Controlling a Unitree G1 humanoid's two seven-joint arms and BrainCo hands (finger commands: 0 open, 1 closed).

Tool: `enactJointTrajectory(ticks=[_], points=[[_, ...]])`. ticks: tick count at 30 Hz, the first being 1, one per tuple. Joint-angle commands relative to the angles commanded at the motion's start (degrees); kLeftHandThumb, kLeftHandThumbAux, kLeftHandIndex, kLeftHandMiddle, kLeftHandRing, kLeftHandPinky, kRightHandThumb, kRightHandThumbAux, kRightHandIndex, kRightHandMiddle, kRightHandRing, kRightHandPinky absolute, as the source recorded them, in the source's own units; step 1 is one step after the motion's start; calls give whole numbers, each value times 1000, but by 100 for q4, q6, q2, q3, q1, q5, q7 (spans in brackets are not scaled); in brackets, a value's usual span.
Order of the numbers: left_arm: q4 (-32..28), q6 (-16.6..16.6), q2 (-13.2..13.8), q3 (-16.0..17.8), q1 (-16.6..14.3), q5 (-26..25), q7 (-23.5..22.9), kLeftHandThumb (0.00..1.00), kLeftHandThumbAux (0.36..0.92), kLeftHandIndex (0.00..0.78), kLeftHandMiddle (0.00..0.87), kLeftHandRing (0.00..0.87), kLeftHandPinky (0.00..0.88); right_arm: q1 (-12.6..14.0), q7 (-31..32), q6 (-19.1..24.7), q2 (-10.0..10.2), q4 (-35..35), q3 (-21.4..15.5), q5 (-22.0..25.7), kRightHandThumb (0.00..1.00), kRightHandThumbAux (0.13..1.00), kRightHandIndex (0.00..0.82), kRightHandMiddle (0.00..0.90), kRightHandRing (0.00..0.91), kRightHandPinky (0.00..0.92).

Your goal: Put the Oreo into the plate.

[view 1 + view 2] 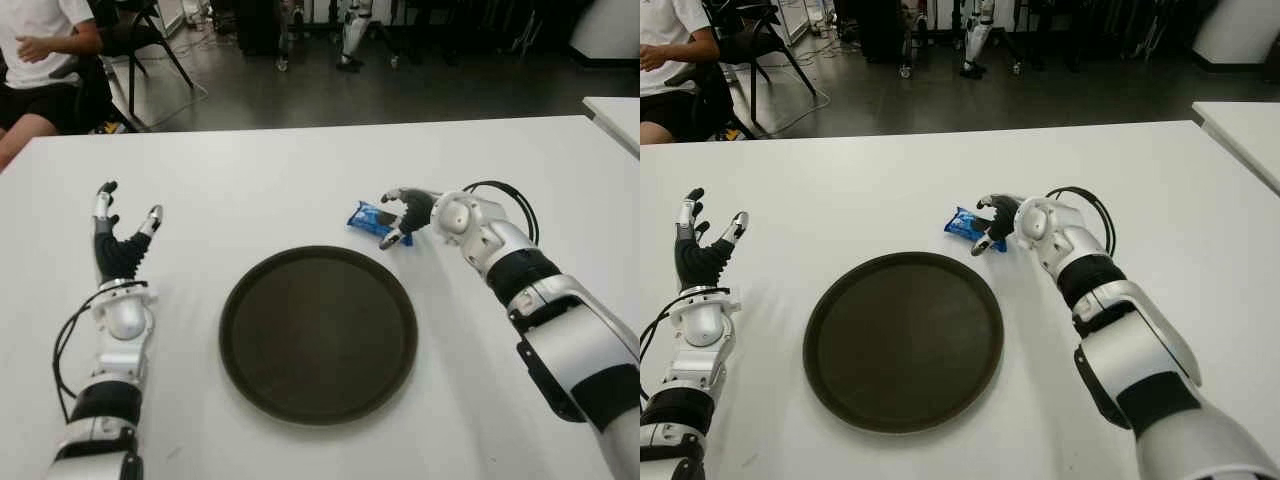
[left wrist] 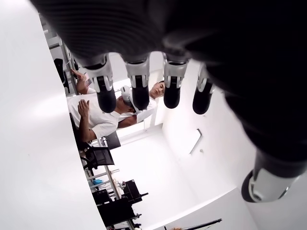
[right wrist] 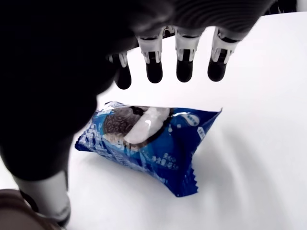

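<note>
The Oreo (image 1: 366, 216) is a blue packet lying on the white table (image 1: 280, 180), just beyond the far right rim of the plate. The plate (image 1: 318, 335) is round, dark brown and holds nothing. My right hand (image 1: 400, 216) hovers right at the packet, reaching in from the right. In the right wrist view its fingers (image 3: 184, 67) arch over the Oreo (image 3: 144, 143) and the thumb stands beside it, with no grip on it. My left hand (image 1: 128, 215) shows to the left of the plate, fingers spread and holding nothing.
A seated person (image 1: 40, 50) and a chair (image 1: 140, 40) are beyond the table's far left corner. A second white table (image 1: 615, 115) stands at the far right. Dark floor and equipment lie behind the far edge.
</note>
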Motion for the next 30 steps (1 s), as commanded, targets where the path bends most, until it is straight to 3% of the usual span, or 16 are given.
enactJointTrajectory(ticks=[30], points=[[-46,13,-18,-8,36,10,14,0,595,16,0,0,0,-509,-165,-96,344,1252,258,-248,0,707,0,0,0,0]])
